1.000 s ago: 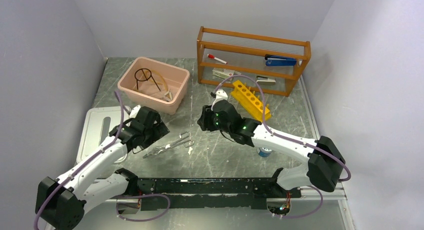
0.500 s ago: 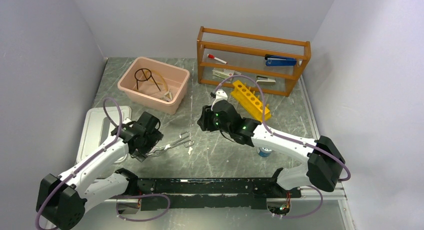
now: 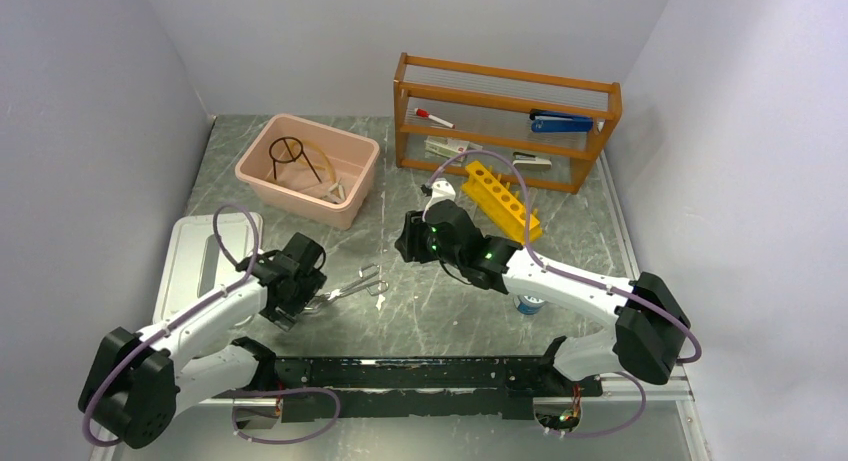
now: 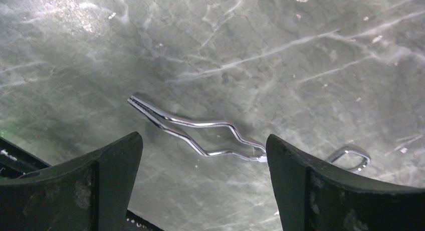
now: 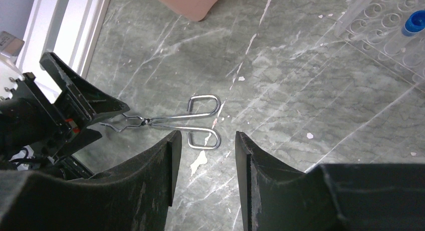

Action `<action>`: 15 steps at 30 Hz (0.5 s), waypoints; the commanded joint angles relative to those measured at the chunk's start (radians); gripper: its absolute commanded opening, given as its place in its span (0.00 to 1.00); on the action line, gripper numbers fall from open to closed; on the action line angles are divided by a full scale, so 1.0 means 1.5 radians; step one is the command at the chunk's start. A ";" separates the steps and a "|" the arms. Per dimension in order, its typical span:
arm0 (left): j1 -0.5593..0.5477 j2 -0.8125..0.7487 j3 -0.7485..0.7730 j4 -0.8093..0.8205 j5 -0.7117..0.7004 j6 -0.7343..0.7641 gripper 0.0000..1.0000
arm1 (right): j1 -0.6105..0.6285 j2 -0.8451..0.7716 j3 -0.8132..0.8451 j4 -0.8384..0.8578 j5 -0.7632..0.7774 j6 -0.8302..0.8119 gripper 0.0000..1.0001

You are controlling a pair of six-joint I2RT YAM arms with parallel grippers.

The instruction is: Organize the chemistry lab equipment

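Note:
The silvery metal tongs (image 3: 345, 289) lie flat on the grey table, loop handles to the right. My left gripper (image 3: 302, 307) is low over their tip end and wide open. In the left wrist view the tongs (image 4: 200, 133) show between its two fingers, untouched by either, with the left gripper (image 4: 203, 141) open around them. My right gripper (image 3: 404, 245) hovers above and to the right of the handles. It stands open and empty (image 5: 205, 136), with the tongs (image 5: 170, 122) just beyond its fingertips.
A pink bin (image 3: 300, 205) at the back left holds the black ring stand (image 3: 290, 151) and tan tubing (image 3: 330, 177). A yellow rack (image 3: 500, 199) lies before the wooden shelf (image 3: 505, 91) holding a marker (image 3: 432, 117) and stapler (image 3: 560, 122). A white tray (image 3: 190, 243) sits left.
My left arm has swung back and down toward the near edge, bringing its open fingers around the tongs' tip end. The right arm and the tongs have not moved.

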 commanded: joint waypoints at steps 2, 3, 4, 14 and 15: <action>0.002 0.010 -0.026 0.070 -0.067 -0.007 0.92 | -0.003 0.002 0.026 -0.008 0.011 0.000 0.47; 0.002 0.009 -0.029 0.090 -0.080 0.012 0.90 | -0.004 0.002 0.026 -0.009 0.011 0.000 0.47; 0.002 0.009 -0.031 0.102 -0.088 0.026 0.88 | -0.004 0.001 0.026 -0.010 0.012 0.000 0.47; 0.017 0.056 -0.041 0.149 -0.060 0.088 0.58 | -0.004 0.005 0.027 -0.010 0.011 0.004 0.47; 0.018 0.061 -0.039 0.151 -0.062 0.095 0.54 | -0.005 0.005 0.028 -0.010 0.012 0.004 0.46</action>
